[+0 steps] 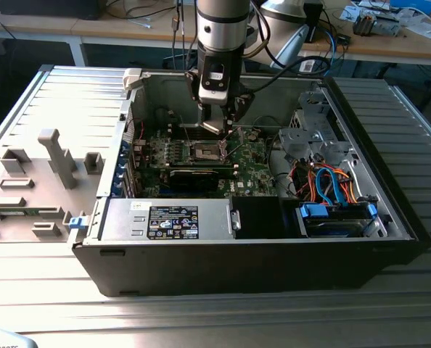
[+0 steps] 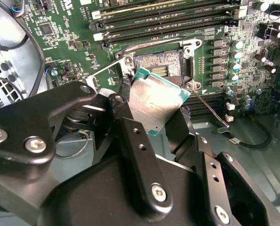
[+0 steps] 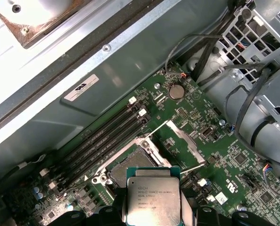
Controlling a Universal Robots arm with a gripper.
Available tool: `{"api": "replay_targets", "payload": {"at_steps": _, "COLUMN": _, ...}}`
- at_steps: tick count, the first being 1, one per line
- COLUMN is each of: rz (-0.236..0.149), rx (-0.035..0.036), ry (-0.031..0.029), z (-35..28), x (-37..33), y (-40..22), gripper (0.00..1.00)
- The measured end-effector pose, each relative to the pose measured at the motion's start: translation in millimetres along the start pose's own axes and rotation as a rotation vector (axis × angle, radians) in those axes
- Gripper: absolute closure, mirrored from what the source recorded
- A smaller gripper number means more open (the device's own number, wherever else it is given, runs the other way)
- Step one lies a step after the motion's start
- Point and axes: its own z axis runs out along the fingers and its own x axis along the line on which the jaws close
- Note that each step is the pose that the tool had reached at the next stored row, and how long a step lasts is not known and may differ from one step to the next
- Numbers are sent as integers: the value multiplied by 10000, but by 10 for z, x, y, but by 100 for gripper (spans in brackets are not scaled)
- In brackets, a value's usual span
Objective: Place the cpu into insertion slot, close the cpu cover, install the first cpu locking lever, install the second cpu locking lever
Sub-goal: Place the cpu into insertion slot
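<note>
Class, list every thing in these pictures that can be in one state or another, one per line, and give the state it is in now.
gripper: shut on the cpu
cpu: held over the slot, not seated
insertion slot: uncovered, empty
cpu cover: swung open, off the slot
locking lever: unlatched, sticking out free
computer case: lying open, inside exposed

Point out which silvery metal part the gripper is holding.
The cpu, the flat solid chip clamped in the gripper above the insertion slot; the cpu cover stands open, untouched.
</note>
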Motion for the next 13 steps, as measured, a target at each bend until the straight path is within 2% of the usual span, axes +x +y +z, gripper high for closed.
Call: {"api": "replay_targets", "payload": {"at_steps": 13, "rz": 155, "rx": -2, "ry": -11, "z": 6, "x": 0, "y": -1, "gripper": 46}}
